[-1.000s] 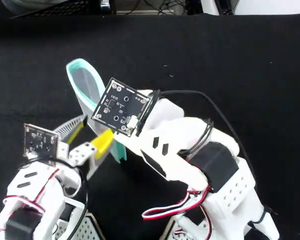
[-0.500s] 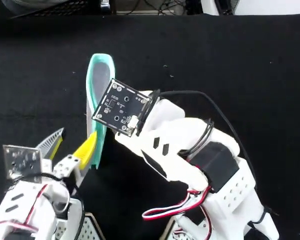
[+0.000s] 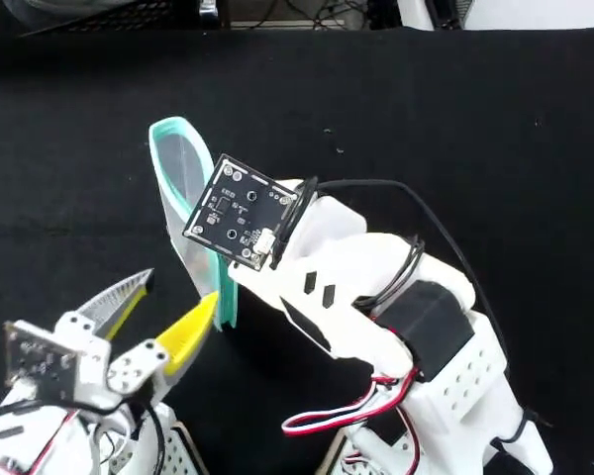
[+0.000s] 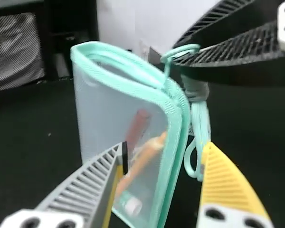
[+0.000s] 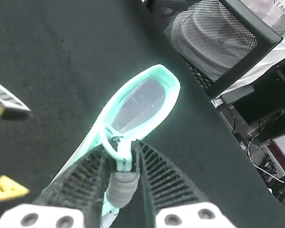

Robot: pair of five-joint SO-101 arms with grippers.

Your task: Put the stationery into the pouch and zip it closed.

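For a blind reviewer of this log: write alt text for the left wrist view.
A mint-trimmed translucent pouch hangs in the air with stationery inside, its zipper pull pinched by the right gripper. The left gripper is open in the foreground, grey and yellow fingers apart.

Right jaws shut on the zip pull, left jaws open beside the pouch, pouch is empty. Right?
Wrong on one point: the pouch is not empty. The left wrist view shows stationery through its clear side. The rest stands: the right gripper has its jaws shut on the zip pull, and the left gripper has its jaws open beside the pouch.
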